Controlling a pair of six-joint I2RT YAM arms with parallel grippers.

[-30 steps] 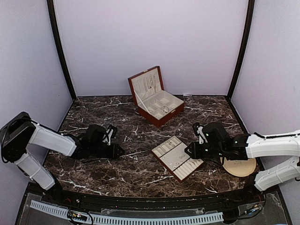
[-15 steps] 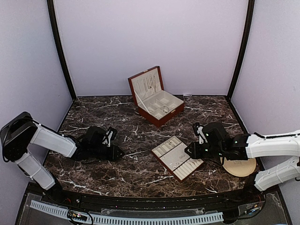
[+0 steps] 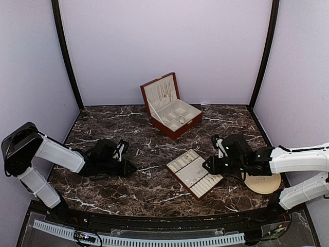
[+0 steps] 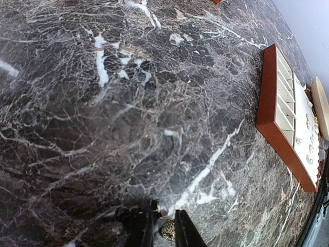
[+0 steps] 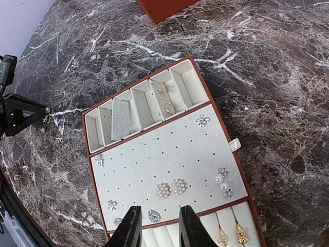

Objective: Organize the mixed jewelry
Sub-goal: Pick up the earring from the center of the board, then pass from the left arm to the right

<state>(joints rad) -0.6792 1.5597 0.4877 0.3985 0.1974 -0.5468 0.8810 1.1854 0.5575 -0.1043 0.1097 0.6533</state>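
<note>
A small round beaded earring of the mixed jewelry lies on the marble between my left gripper's fingers, which have closed in on it from both sides. From above, that left gripper sits low on the table, left of the flat earring tray. My right gripper hovers part open over the tray's right edge, nothing between its fingers. Pinned in the tray are two pearl clusters, crystal studs and gold pieces.
The open red-brown box with cream lining stands at the back centre, chains hanging in its lid. A round beige plate lies under the right arm. The left wrist view shows the tray's side and the plate at right.
My left gripper's jaws have narrowed around the round earring, and that arm has shifted very slightly. The right arm and tray have not moved.
</note>
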